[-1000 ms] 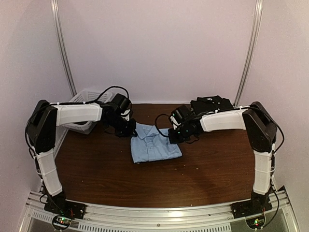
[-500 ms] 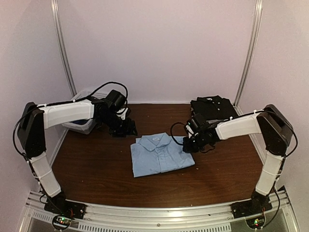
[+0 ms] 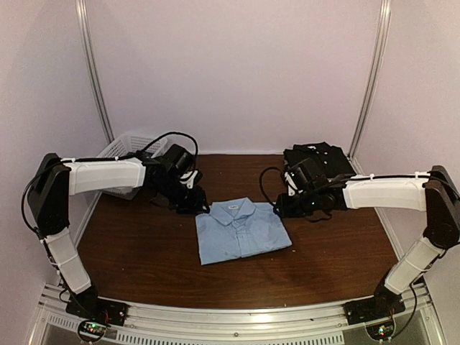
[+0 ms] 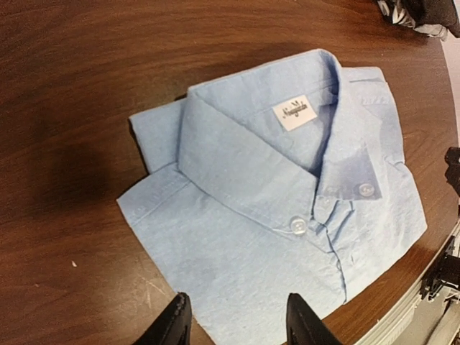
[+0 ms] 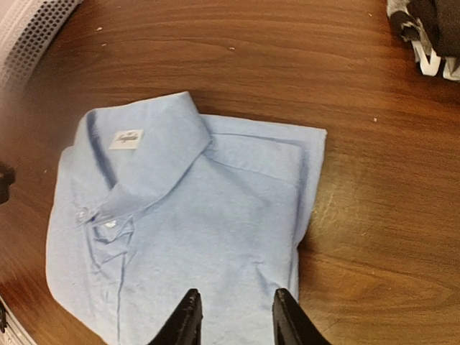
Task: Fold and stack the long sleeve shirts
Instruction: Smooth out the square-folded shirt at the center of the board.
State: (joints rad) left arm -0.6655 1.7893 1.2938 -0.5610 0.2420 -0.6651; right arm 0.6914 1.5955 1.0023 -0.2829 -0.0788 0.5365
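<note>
Lying folded btwn left hand & right hand, light blue shirt, both half-open, empty

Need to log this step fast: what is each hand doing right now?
Left hand: open, holding nothing.
Right hand: open, holding nothing.

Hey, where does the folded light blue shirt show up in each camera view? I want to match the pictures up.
Top external: the light blue shirt lies mid-table, between the two arms.
Left wrist: light blue shirt fills the centre and right, collar toward the top.
Right wrist: light blue shirt fills the centre and left, collar at upper left.
Shared landmark: the white neck label inside the collar, seen in the left wrist and right wrist views too.
</note>
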